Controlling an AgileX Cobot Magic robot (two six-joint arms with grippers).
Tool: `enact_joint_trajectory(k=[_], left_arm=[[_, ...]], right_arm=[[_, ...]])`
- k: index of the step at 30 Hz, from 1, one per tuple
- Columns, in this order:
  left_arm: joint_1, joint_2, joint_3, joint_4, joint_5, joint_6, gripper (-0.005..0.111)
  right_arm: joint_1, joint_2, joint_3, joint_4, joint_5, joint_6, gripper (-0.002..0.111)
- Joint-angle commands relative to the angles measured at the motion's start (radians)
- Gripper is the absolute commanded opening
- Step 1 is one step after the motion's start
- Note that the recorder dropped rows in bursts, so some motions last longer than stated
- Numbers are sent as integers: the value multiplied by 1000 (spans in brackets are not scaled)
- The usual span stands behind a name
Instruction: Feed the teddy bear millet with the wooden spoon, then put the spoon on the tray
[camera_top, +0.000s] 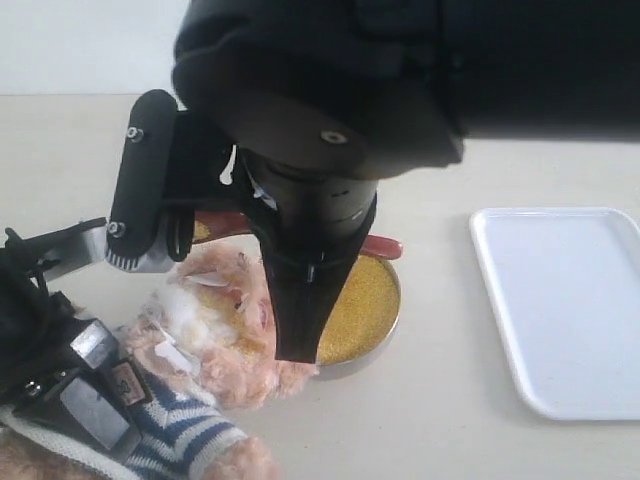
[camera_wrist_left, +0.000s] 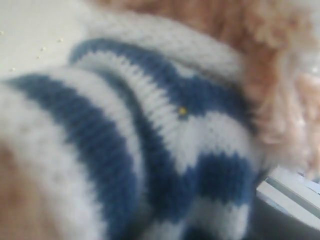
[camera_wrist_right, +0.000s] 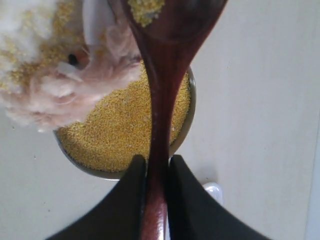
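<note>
Wood is pinched between the two black fingers (camera_wrist_right: 132, 200) of the right claw (camera_wrist_right: 156, 162): the slim handle of the wooden spoon (camera_wrist_right: 165, 75) is clamped there, with the claw pressed together on it. The spoon's oval end, in which a few yellow grains are carried, is held above the metal bowl (camera_wrist_right: 190, 112), just beside the face of the teddy bear (camera_wrist_right: 60, 85). The bowl is filled with the millet (camera_wrist_right: 120, 130), and loose grains are caught in the bear's white muzzle fur.

In the exterior view the bear's head is seen leaning over the left rim of the bowl, and its body is laid toward the left side of the bench (camera_top: 450, 420). The left claw (camera_top: 100, 390) is set against the bear's striped shirt (camera_wrist_left: 165, 130); it is partly spread. The tray (camera_top: 560, 310) is laid flat toward the right side of the bench, apart from the bowl.
</note>
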Motion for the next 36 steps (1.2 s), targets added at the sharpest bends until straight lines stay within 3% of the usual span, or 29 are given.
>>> enact_joint_trajectory(k=[1,36], left_arm=[[-3,12,-49,-15,8,-24,4],[-3,83,-138,-22,8,-21,4]], right_arm=[[-7,-6,-9,10,-11,-7,0],[-155,-6,-13,149,-103,-49,0]])
